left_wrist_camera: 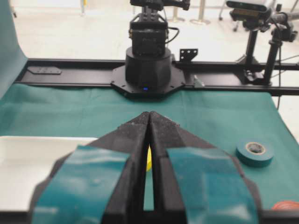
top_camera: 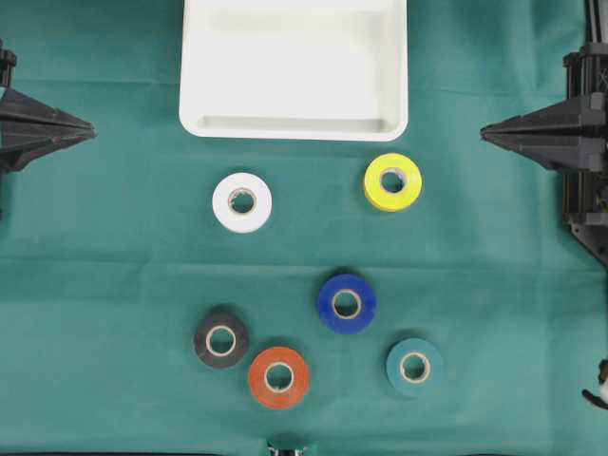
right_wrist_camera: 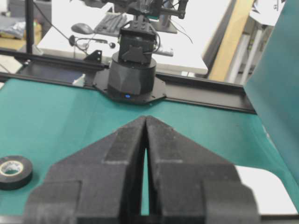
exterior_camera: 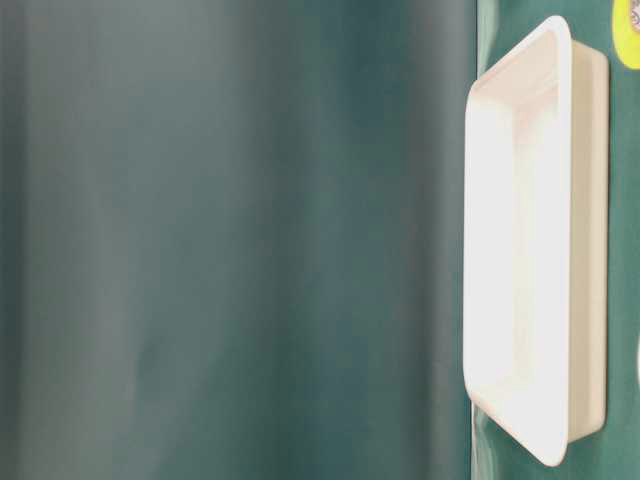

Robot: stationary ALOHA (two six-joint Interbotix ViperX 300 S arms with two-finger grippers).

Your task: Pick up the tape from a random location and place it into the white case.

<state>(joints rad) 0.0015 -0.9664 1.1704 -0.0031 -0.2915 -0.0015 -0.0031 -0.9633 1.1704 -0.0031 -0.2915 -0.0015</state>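
Left hand [top_camera: 92,131]: at the left edge of the desk, fingers pressed together to a point, holding nothing, aimed toward the middle.
Black tape [top_camera: 221,339]: flat on the green cloth near the front edge, left of centre.
White tape [top_camera: 241,201]: flat, just in front of the white case's left half, apart from it.
Orange tape [top_camera: 278,377]: flat, just right of and in front of the black tape, closest to the front edge.
White case [top_camera: 294,124]: at the back edge of the desk, centred, nothing inside.
Blue tape [top_camera: 346,303]: flat, about mid-desk.
Yellow tape [top_camera: 392,180]: flat, near the case's front right corner.
Teal tape [top_camera: 414,367]: flat, toward the front right.
Right hand [top_camera: 484,134]: at the right edge, fingers shut tight, holding nothing.
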